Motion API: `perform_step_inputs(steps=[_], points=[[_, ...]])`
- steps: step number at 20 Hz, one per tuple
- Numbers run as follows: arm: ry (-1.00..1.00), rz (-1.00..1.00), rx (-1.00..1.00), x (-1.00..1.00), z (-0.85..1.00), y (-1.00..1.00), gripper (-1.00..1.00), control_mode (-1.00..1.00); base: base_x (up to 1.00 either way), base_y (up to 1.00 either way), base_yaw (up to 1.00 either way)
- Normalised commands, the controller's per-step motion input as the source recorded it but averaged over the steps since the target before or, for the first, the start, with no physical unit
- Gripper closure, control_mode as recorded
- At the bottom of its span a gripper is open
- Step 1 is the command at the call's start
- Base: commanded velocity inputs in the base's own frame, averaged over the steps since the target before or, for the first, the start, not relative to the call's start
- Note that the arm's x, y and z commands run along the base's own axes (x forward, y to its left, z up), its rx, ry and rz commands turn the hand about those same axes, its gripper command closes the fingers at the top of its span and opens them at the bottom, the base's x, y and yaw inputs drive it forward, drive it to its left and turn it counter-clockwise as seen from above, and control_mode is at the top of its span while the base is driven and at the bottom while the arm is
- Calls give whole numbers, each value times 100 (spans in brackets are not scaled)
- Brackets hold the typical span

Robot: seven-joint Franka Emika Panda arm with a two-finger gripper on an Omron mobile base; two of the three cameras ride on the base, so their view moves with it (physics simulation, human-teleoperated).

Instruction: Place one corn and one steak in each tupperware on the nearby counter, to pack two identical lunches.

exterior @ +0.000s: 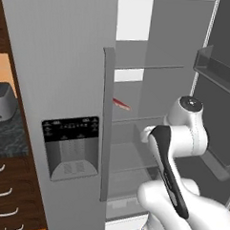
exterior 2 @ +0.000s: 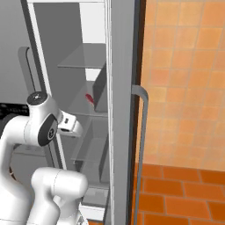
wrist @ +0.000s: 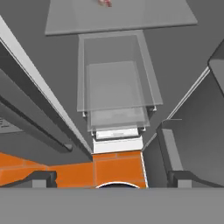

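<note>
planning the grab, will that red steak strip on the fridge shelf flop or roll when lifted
The steak looks flat and thin, so it probably won't roll. Being long and narrow, it may sag if pinched at one end. It lies low on the glass shelf, so the fingers may struggle to get under it.

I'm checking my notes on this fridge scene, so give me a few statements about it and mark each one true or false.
1. The fridge's right-hand door is shut. False: it stands open, showing the shelves.
2. A steak lies on a glass fridge shelf. True.
3. The gripper is closed on the steak. False: its jaws are open and empty, well short of the steak.
4. A silver toaster sits on the counter left of the fridge. True.
5. The closed fridge door carries a dispenser panel. True.
</note>
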Motion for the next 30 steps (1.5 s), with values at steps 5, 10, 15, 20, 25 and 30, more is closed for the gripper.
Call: perform_step_inputs(steps=[5,10,15,20,25,30], points=[[-46,7,-2,1,88,-1,-100,-100,0,0,0],[-23,11,0,40,53,-8,-100,-100,0,0,0],[13,0,-3,53,9,4,-100,-100,0,0,0],[6,2,0,71,-8,-6,-100,-100,0,0,0],[0,9,0,80,-22,-5,-100,-100,0,0,0],[0,9,0,77,-47,0,-100,-100,0,0,0]])
